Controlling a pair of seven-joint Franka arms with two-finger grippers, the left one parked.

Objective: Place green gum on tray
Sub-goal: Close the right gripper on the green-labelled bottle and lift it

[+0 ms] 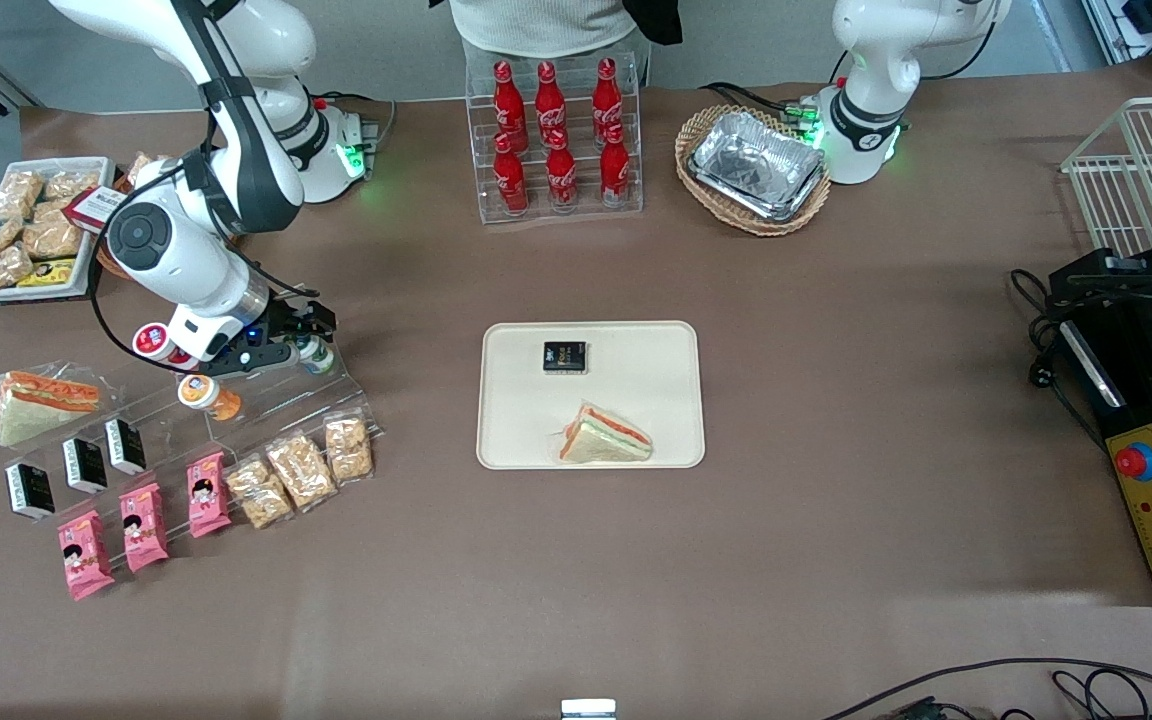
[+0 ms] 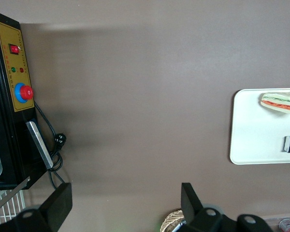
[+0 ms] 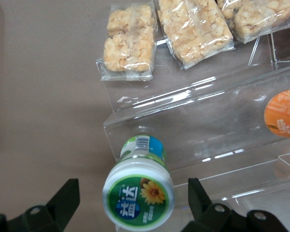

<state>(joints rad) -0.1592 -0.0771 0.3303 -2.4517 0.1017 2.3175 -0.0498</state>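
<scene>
Green gum stands upright on a clear stepped rack at the working arm's end of the table. Directly above, the gripper hangs wide open, fingers straddling the bottle without touching, ready to close. Nearer the table's middle, the tray waits.

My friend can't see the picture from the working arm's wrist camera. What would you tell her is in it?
The green gum stands on a clear plastic shelf, between the open tool's two black fingers, not yet gripped. Bagged crispy snacks and an orange-lidded bottle sit nearby.
</scene>
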